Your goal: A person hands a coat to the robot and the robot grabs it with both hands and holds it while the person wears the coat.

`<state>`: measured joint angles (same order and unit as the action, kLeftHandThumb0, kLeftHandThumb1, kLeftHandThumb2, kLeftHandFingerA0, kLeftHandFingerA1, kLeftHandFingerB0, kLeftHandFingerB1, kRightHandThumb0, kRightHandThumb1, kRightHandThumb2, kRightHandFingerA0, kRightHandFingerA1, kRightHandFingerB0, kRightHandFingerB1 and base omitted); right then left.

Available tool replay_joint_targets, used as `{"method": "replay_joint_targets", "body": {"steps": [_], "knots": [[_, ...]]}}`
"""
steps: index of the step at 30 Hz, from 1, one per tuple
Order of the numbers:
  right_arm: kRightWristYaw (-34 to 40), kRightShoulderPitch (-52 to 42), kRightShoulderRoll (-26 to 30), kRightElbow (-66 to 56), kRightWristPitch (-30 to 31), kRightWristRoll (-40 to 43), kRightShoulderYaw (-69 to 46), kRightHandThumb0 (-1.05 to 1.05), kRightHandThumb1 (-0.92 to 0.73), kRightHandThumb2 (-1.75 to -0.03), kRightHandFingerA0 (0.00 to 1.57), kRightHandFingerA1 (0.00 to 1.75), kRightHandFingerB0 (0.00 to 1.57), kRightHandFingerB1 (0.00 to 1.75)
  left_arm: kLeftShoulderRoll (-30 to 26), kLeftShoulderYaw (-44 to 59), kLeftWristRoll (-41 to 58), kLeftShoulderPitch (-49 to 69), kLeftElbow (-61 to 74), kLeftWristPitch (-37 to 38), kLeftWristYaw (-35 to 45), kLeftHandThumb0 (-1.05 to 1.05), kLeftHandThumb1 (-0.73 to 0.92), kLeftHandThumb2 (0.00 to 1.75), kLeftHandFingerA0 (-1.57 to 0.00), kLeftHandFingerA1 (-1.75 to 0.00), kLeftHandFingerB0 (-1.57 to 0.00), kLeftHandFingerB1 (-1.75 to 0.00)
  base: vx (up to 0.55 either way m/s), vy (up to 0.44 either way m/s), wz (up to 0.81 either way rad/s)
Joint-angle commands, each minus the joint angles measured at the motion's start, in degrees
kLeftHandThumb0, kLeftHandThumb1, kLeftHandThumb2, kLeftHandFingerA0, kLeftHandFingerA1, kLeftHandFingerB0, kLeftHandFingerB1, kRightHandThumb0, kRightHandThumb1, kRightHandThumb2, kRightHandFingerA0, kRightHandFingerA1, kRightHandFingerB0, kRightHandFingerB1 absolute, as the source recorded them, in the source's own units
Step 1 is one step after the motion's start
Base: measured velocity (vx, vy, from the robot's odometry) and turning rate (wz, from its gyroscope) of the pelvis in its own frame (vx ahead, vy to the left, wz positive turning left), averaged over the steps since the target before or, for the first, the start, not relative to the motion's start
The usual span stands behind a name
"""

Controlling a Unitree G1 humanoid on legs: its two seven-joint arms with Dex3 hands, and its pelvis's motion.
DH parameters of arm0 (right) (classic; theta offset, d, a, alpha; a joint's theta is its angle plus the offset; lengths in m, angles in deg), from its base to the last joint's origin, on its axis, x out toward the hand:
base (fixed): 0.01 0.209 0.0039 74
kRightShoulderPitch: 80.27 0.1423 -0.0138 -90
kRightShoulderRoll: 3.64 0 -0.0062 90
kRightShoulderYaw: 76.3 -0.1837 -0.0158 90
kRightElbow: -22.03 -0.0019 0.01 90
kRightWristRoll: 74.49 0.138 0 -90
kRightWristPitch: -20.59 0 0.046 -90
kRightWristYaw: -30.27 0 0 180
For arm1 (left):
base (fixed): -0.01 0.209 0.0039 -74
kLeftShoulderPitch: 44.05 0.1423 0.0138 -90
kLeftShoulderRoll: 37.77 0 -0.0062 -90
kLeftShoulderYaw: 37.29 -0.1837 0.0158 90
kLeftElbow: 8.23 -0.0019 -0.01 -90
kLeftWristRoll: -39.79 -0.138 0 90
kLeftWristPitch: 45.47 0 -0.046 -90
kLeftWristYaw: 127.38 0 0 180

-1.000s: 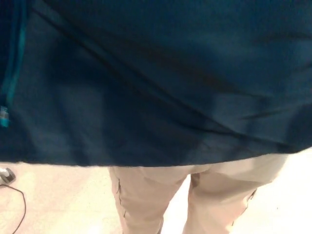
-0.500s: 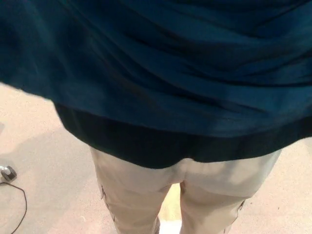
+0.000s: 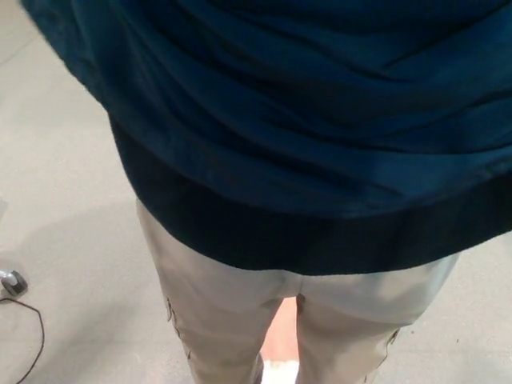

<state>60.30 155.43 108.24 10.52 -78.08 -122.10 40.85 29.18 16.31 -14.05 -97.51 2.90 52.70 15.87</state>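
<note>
Here, operator, you see the coat: dark teal, filling the upper frame, draped over a person's back; its hem hangs above beige trousers; neither hand shows, so you cannot tell their fingers' state; floor grey; cable at lower left.

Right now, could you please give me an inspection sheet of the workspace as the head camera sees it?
Surface: pale floor, bare where visible.
Job's things: dark blue coat fills the upper picture, hanging over a person's beige trousers.
Clutter: small grey object at the left edge.
Hands: nothing seen of either.
Cables: thin black cable on the floor, lower left.
Surroundings: nothing seen beyond floor.
</note>
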Motion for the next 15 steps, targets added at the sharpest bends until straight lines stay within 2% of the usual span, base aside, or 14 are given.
{"method": "replay_joint_targets", "body": {"steps": [1, 14, 15], "knots": [[1.89, 1.32, 0.74, -0.77, 1.59, 0.00, -0.68, -0.46, -0.43, -0.87, 1.27, 1.43, 0.91, 1.21, -0.16, 0.16, -0.80, -0.41, 0.20, -1.18, -0.15, -0.45, 0.66, 0.60, -0.94, -1.75, -0.74, -1.25, 0.00, 0.000, 0.00], [1.96, -3.10, -0.18, -0.93, 1.33, 0.66, -1.89, -0.46, -0.43, -0.87, 1.27, 1.43, 0.91, 1.21, -0.41, 0.08, -0.59, 3.57, 0.42, -0.70, -0.16, -0.45, 0.66, 0.60, -0.94, -1.75, -0.74, -1.25, 0.00, 0.000, 0.00], [1.98, -4.06, -0.21, -0.98, 1.28, 0.80, -2.08, -0.46, -0.43, -0.87, 1.27, 1.43, 0.91, 1.21, -4.63, 9.23, 9.21, 9.19, 2.97, 4.96, 1.61, -0.37, 0.60, 0.58, -0.78, -0.59, -0.76, -0.44, 0.00, 0.000, 0.00]]}}
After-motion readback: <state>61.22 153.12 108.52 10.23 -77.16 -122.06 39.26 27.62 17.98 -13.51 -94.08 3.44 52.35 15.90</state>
